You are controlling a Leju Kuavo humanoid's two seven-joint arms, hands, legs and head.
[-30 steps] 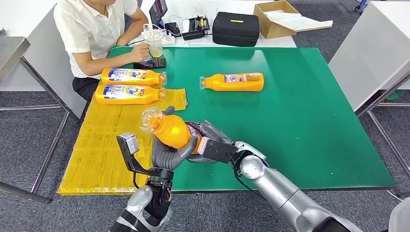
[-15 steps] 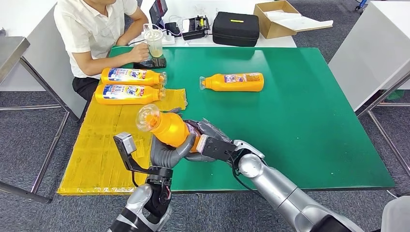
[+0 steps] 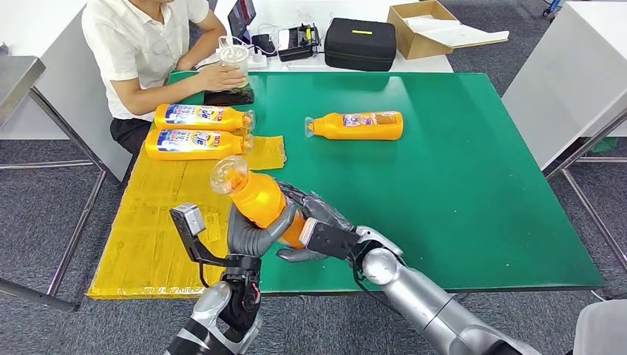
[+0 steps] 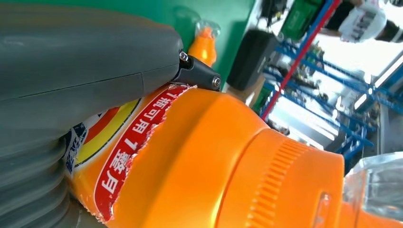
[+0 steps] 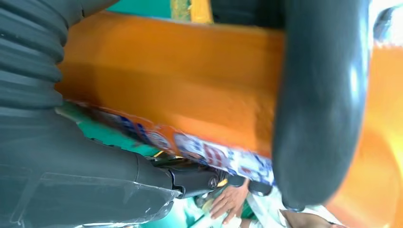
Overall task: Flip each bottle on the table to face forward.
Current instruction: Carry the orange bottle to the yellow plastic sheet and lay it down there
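Observation:
An orange bottle (image 3: pixel 255 198) with a clear cap is held up above the green table's near edge, cap pointing up and away. My left hand (image 3: pixel 251 233) grips it from below around the shoulder (image 4: pixel 199 156). My right hand (image 3: pixel 314 222) is open beside the lower body (image 5: pixel 180 90) on the right. Two more orange bottles (image 3: pixel 198 116) (image 3: pixel 194 143) lie side by side at the far left, labels up. A further orange bottle (image 3: pixel 356 125) lies alone mid-table, cap to the left.
A person (image 3: pixel 144 44) sits at the table's far left corner, holding a plastic cup (image 3: pixel 235 63). A yellow sheet (image 3: pixel 159 222) covers the left part of the green table (image 3: pixel 458 185). A black case (image 3: pixel 361 43) and a cardboard box (image 3: pixel 421 26) stand behind.
The held bottle has barely moved. The person's hand has shifted on the cup. The lying bottles have not moved.

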